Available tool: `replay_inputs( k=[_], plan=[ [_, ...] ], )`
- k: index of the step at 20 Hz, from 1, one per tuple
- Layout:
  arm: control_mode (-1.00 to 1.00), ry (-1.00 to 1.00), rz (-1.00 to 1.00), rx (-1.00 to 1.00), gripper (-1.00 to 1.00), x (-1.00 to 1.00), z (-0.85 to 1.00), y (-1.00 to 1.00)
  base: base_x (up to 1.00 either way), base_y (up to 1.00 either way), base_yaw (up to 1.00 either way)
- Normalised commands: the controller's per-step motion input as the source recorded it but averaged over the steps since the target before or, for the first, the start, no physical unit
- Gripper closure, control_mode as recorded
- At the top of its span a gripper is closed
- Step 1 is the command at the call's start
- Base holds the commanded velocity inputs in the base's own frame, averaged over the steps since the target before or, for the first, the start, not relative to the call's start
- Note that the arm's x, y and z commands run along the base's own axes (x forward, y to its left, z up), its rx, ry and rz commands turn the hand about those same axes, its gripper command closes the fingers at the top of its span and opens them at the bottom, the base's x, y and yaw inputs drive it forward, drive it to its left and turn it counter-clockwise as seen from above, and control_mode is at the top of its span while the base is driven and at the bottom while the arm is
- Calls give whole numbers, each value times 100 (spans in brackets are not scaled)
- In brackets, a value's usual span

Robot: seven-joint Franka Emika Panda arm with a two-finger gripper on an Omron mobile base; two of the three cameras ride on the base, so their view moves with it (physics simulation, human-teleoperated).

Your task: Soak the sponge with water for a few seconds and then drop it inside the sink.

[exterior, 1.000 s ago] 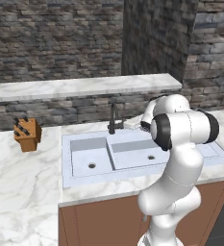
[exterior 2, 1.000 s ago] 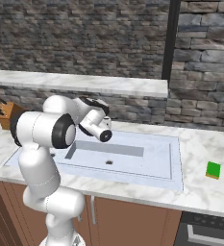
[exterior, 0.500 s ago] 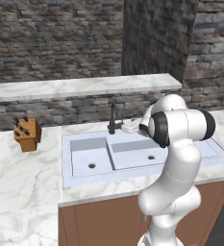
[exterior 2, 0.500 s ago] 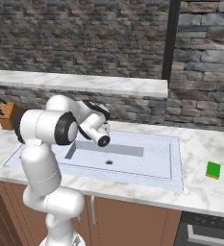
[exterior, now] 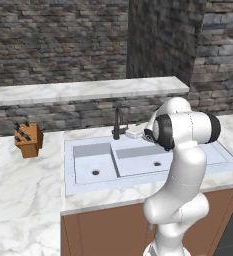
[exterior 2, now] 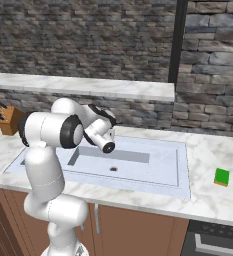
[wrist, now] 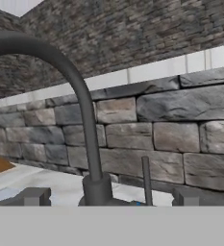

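Note:
The sponge (exterior 2: 221, 176), a small green block with a yellow layer, lies flat on the marble counter to the right of the sink (exterior 2: 153, 170). It is far from my hand. My gripper (exterior: 133, 134) hovers just right of the dark faucet (exterior: 119, 125) at the back of the double-basin sink (exterior: 69, 165). In the hand view, the open gripper (wrist: 111, 197) faces the faucet base (wrist: 96, 188). Its thin lever (wrist: 146, 178) stands between the fingertips (wrist: 34, 196), and nothing is held. No water shows at the faucet.
A wooden knife block (exterior: 28, 140) stands on the counter left of the sink, also visible at the far left (exterior 2: 8, 120). A raised marble ledge (exterior: 88, 91) and a stone wall run behind the faucet. An oven front (exterior 2: 218, 240) sits below the sponge.
My hand has moved left along the back of the sink, closer to the faucet. The jaws stay open. The sponge has not moved.

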Motion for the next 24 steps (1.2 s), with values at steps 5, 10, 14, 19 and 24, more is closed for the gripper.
replay_inputs(
  k=[5, 10, 14, 19, 24],
  plan=[
    [-100, -4, 0, 0, -100, 21, 0, 0, 0, 0, 0],
    [-100, -2, 0, 0, -100, 20, 0, 0, 0, 0, 0],
    [-100, 0, 0, 0, -100, 22, 0, 0, 0, 0, 0],
    [-100, 0, 0, 0, -100, 21, -2, 0, 0, 0, 0],
    [-100, 0, 0, 0, -100, 22, -12, 0, 0, 0, 0]
  ],
)
